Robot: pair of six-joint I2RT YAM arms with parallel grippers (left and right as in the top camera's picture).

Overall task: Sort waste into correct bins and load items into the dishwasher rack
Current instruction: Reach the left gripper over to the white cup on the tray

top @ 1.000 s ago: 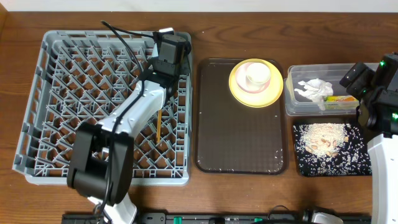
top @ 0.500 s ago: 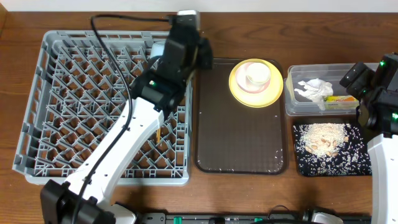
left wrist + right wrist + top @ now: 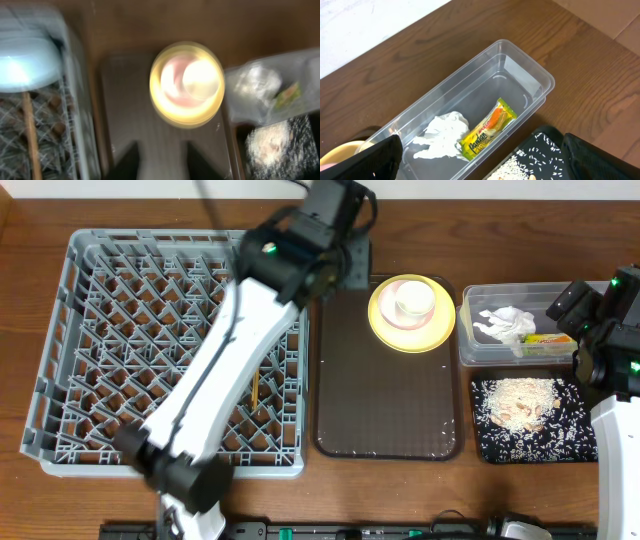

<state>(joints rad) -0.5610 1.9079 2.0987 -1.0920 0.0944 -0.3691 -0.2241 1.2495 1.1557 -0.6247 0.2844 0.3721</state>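
Note:
The grey dishwasher rack [image 3: 100,330] fills the left side. A chopstick [image 3: 256,388] lies in it, and the left wrist view shows a light blue bowl [image 3: 25,65] at the rack's edge. My left gripper [image 3: 350,262] hangs over the far left corner of the brown tray, open and empty [image 3: 162,147]; that view is blurred. Ahead of it, the yellow plate [image 3: 410,328] carries a pale dish and the small white cup [image 3: 412,300]. My right gripper [image 3: 481,141] is wide open above the clear tub [image 3: 470,350], which holds the napkin [image 3: 442,135] and the snack wrapper [image 3: 487,130].
The dark brown serving tray [image 3: 390,400] lies between the rack and the bins. The black tray [image 3: 570,435] with rice scraps [image 3: 518,402] sits in front of the clear tub. My left arm stretches across the rack's right side.
My left arm has swung right, from over the rack's back right part to the brown tray's far corner, and its jaws have parted. The right arm has not moved.

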